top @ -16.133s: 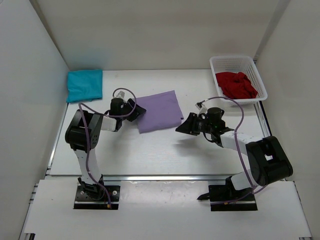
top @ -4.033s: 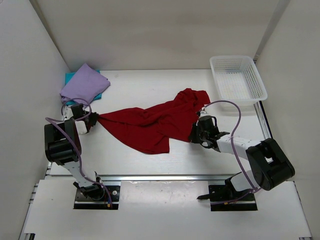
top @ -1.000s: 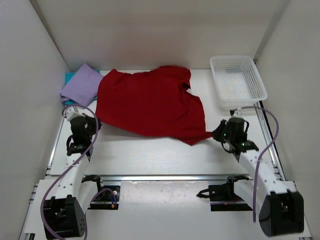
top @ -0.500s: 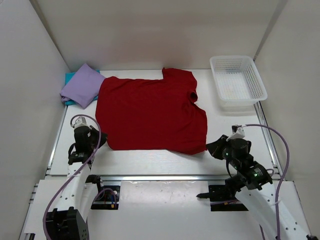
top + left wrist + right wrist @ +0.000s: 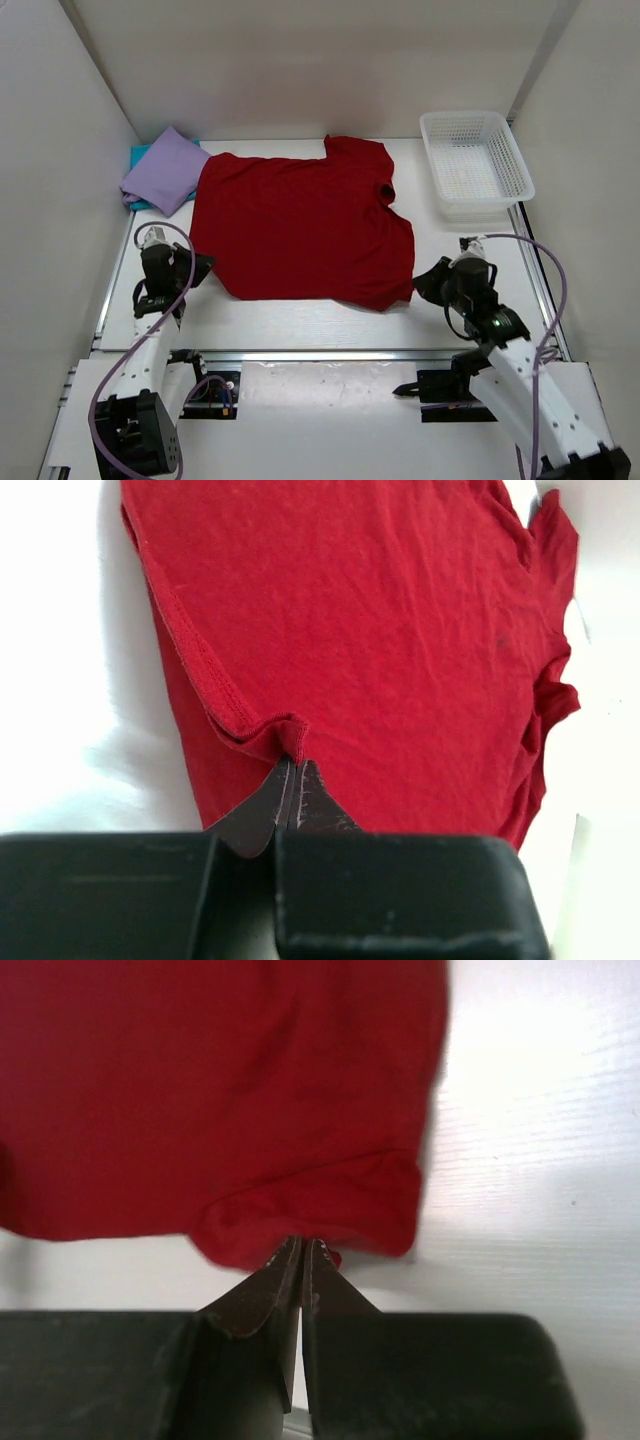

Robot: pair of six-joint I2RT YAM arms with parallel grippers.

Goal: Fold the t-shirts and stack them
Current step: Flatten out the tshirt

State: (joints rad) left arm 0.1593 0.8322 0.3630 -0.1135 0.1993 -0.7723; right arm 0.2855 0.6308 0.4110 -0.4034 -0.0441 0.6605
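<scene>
Now: spreading step, nearly done by my reading. Red shirt [image 5: 300, 225] lies flat, ahead of both pincers and stretched between them, with faint creases. Left pincer [image 5: 290, 765] is closed tight, nipping a puckered bit of hemmed edge at its tips. Right pincer [image 5: 302, 1245] is likewise closed on the shirt's near corner, cloth bunched there. Next move likely calls for carrying these corners forward for a first fold. Purple shirt [image 5: 165, 170] rests on teal shirt [image 5: 138, 155], far ahead of the left pincer.

Entry: readable text, labels, brands, numbers, signs: none in any view. Dark red cloth short-sleeved t-shirt [image 5: 300, 225], centre: plain, unprinted. White plastic mesh basket [image 5: 475, 160], far right: unmarked.
</scene>
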